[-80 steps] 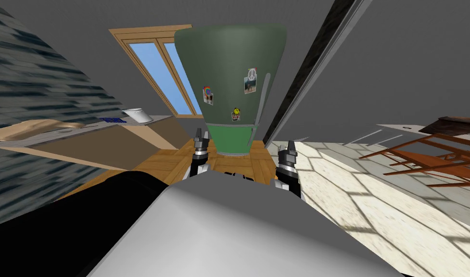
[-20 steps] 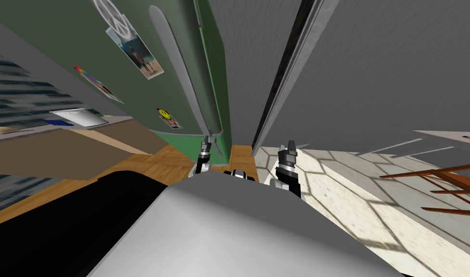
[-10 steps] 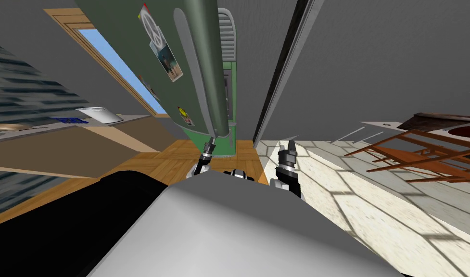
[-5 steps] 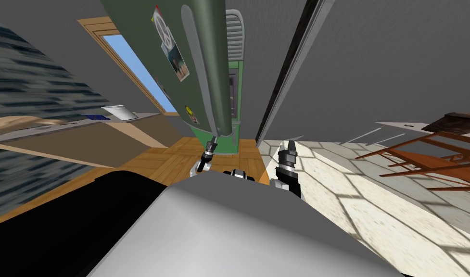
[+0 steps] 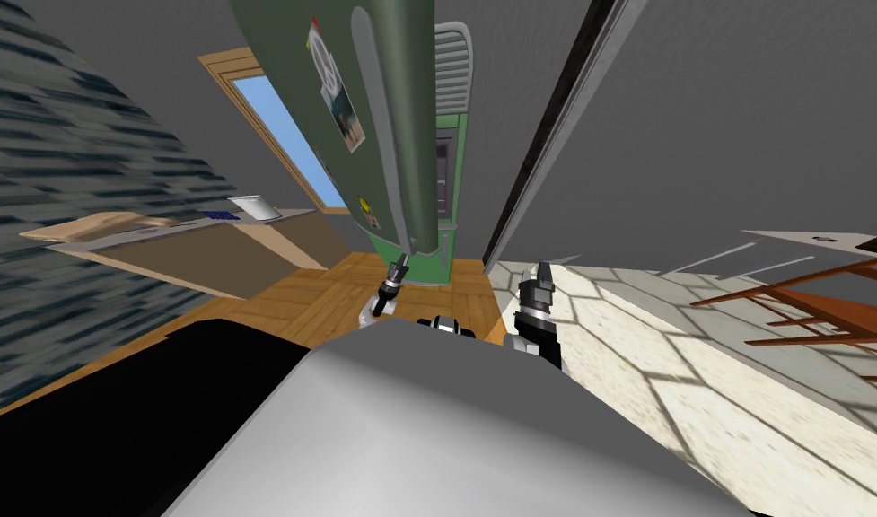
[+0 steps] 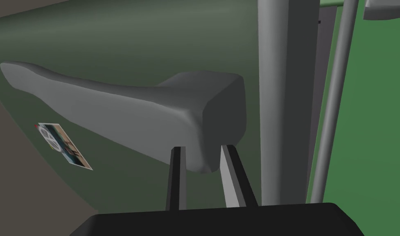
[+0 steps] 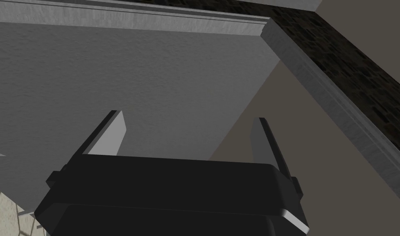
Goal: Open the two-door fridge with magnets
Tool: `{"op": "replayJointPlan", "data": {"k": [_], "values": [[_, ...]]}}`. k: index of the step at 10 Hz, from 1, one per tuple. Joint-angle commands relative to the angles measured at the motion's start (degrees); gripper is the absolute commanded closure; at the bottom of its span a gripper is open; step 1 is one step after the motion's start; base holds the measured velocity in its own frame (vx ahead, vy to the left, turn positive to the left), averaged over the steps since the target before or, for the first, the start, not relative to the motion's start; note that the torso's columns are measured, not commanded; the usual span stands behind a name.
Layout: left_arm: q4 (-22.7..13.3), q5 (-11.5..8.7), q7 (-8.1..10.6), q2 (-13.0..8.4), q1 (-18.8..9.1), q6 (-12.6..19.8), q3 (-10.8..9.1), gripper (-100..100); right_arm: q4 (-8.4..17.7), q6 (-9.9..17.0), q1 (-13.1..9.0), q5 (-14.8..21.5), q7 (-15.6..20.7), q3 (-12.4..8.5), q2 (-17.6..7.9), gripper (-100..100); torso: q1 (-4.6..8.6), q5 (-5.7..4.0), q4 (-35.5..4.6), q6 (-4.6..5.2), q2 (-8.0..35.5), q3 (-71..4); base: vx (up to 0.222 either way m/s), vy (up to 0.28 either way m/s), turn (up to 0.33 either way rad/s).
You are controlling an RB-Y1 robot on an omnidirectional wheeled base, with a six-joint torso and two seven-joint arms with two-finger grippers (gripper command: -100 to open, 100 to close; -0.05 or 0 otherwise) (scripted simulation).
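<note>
Your left gripper (image 6: 202, 149) has its fingers clamped on the handle (image 6: 125, 110). The door (image 6: 133, 45) looks ajar, so pull wider. Right gripper (image 7: 188, 116) fingers are spread.

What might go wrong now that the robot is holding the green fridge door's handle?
1. The left gripper pinches just the end of the grey handle, so it might slip off during the pull.
2. The dark green door stands partly open. It could swing wide toward the counter beside it and bump it.
</note>
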State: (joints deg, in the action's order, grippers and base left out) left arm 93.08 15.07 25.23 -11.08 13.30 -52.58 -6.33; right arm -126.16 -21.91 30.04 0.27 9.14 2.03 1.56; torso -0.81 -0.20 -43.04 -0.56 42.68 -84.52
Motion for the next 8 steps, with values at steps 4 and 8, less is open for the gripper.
{"op": "replayJointPlan", "data": {"k": [4, 8], "values": [[-4.6, 7.1, 8.27, 1.5, -5.7, -4.8, -4.26, 100, 0.0, 0.0, 0.0, 0.0, 0.0, 0.0, 0.0, 0, 0.55, -0.27, -0.1, 0.18, -0.5, -0.3, -0.033, 0.029, 0.046], [-8.2, 12.6, 13.97, 2.7, -10.0, -7.6, -6.63, 100, 0.0, 0.0, 0.0, 0.0, 0.0, 0.0, 0.0, 0, 0.6, -0.24, -0.3, 0.2, -0.2, -0.1, -0.076, 0.067, 0.103]]}}
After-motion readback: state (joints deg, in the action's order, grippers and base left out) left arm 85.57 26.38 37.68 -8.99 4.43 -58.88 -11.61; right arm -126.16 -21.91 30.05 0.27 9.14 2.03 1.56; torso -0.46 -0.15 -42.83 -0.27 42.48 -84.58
